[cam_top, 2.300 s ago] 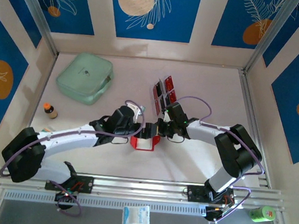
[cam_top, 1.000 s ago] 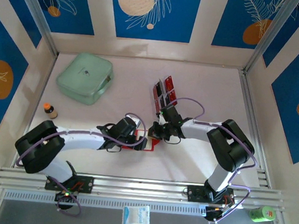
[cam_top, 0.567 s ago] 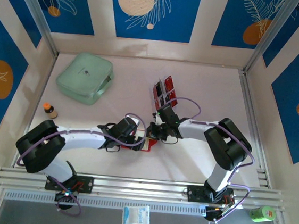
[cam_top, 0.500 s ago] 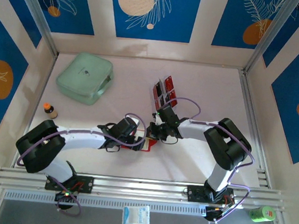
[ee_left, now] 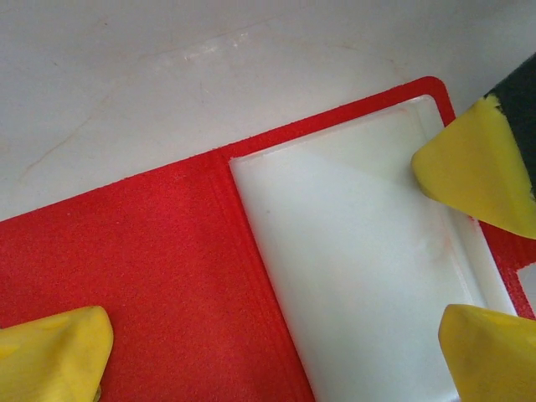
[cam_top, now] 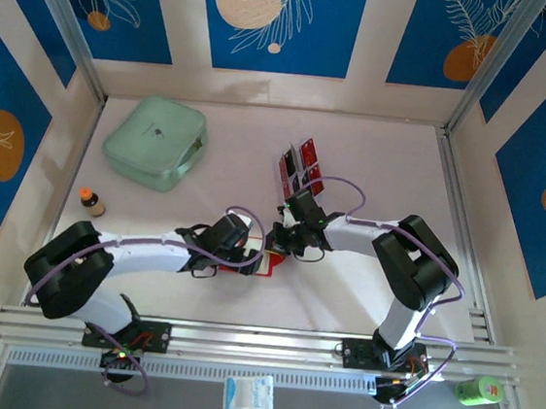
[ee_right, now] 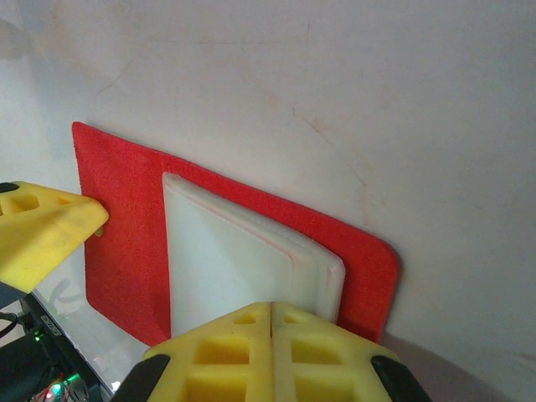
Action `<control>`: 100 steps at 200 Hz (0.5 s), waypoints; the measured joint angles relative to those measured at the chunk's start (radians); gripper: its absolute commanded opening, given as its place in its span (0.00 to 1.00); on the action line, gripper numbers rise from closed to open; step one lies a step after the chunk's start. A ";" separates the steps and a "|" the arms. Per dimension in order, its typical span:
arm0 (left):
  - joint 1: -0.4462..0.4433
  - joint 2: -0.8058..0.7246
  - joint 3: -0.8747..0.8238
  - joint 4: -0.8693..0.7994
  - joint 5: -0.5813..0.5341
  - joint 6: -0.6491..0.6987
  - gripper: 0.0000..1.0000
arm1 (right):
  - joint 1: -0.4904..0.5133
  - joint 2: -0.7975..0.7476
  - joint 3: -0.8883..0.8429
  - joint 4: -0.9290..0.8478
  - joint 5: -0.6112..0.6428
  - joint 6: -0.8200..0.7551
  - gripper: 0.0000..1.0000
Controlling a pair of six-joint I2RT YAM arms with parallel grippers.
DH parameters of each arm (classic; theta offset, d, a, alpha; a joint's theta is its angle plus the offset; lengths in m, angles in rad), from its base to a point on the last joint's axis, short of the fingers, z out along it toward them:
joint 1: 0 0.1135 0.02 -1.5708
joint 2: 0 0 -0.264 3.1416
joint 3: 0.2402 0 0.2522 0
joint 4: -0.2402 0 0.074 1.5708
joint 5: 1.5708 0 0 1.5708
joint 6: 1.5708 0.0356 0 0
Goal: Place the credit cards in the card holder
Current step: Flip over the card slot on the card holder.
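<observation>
The card holder (cam_top: 259, 263) lies open and flat on the table, red with a white pocket (ee_left: 360, 260) on one half. My left gripper (ee_left: 270, 356) is open, a yellow fingertip (ee_left: 50, 352) on each side of the red cover (ee_left: 159, 251). My right gripper (ee_right: 272, 308) is shut, with nothing visible between its fingers, and its tip rests on the pocket's edge (ee_right: 251, 260). In the top view both grippers meet over the wallet, left (cam_top: 251, 258) and right (cam_top: 274, 244). The credit cards (cam_top: 303, 167), red and black, stand in a clear rack behind the right gripper.
A mint-green case (cam_top: 156, 140) lies at the back left. A small bottle (cam_top: 91, 202) stands near the left wall. A white packet (cam_top: 249, 398) and a green object (cam_top: 480, 389) lie beyond the front rail. The right arm's cable (cam_top: 348, 185) loops beside the rack.
The wallet already lay on the table below the grippers; it still lies there. My left arm has come down low, and my right gripper has crept left onto the pocket.
</observation>
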 measured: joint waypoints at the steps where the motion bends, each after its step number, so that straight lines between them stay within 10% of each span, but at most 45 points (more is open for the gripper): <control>1: 0.000 -0.001 0.000 -0.002 0.000 0.000 1.00 | 0.000 0.000 0.000 -0.002 0.001 -0.001 0.00; 100: 0.000 -0.005 0.000 -0.005 -0.003 -0.002 1.00 | 0.002 -0.005 0.041 -0.051 0.002 -0.013 0.00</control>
